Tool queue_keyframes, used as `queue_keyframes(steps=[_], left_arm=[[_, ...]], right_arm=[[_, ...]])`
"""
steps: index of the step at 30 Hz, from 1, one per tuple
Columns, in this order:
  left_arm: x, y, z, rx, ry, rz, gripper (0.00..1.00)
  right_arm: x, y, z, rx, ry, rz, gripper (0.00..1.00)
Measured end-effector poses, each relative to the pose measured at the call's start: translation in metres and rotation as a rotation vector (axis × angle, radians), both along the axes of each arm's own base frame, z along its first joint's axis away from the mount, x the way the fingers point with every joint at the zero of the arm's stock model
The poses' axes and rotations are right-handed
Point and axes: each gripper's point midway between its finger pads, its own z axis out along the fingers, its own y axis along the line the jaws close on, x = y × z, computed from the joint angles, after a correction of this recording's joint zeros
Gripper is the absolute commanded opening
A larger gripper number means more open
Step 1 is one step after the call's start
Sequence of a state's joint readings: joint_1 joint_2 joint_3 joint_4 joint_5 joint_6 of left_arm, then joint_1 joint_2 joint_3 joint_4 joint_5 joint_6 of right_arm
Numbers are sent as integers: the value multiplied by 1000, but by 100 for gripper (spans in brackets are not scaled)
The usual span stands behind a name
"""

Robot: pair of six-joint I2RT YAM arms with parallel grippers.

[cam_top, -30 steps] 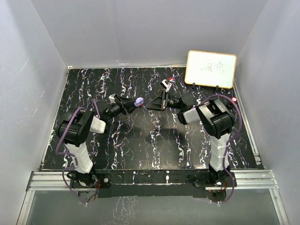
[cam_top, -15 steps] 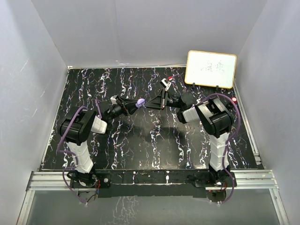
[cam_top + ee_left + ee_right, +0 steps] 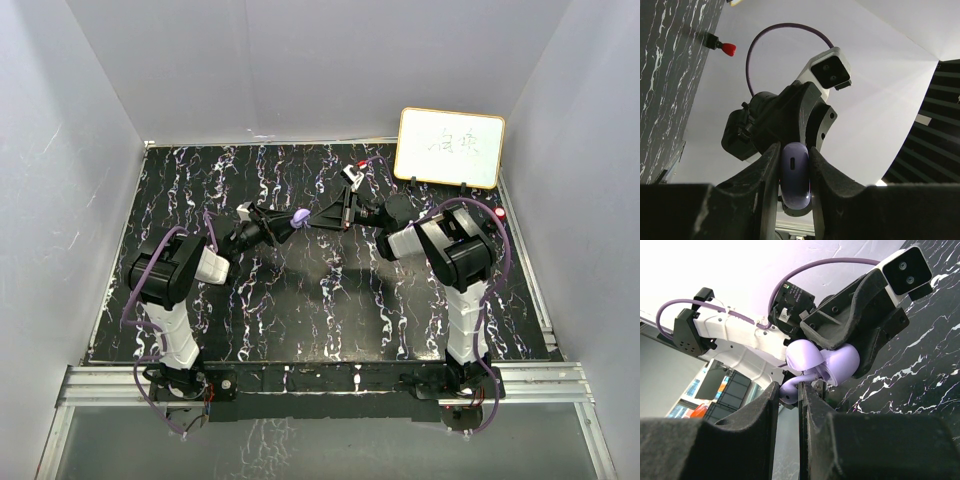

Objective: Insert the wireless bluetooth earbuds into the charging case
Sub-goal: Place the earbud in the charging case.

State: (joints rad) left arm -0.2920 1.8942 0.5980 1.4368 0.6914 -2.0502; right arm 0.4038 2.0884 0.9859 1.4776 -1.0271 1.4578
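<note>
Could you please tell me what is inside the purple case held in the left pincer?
The purple case hangs open, and a purple earbud in the right pincer sits at its mouth. Its inside is hidden by the lid and the left pincer.

Ahead of me the bench [image 3: 300,320] is black, veined with white, closed in by plain white walls [image 3: 300,70]. At its far right corner a pale-framed whiteboard [image 3: 450,147] stands propped, faint writing on it. By the right edge, near the whiteboard, I see a small red-capped black peg [image 3: 728,48].
</note>
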Motion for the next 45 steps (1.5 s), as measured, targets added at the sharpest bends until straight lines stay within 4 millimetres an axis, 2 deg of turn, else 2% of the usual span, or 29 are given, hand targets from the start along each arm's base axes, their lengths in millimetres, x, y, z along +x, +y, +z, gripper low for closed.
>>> queue_keyframes(steps=[14, 45], left_arm=[[3, -1, 2, -2, -6, 10, 0], [2, -3, -1, -3, 7, 6, 0]], right_arm=[[1, 1, -6, -5, 16, 2, 3], [10, -5, -3, 2, 13, -23, 3]])
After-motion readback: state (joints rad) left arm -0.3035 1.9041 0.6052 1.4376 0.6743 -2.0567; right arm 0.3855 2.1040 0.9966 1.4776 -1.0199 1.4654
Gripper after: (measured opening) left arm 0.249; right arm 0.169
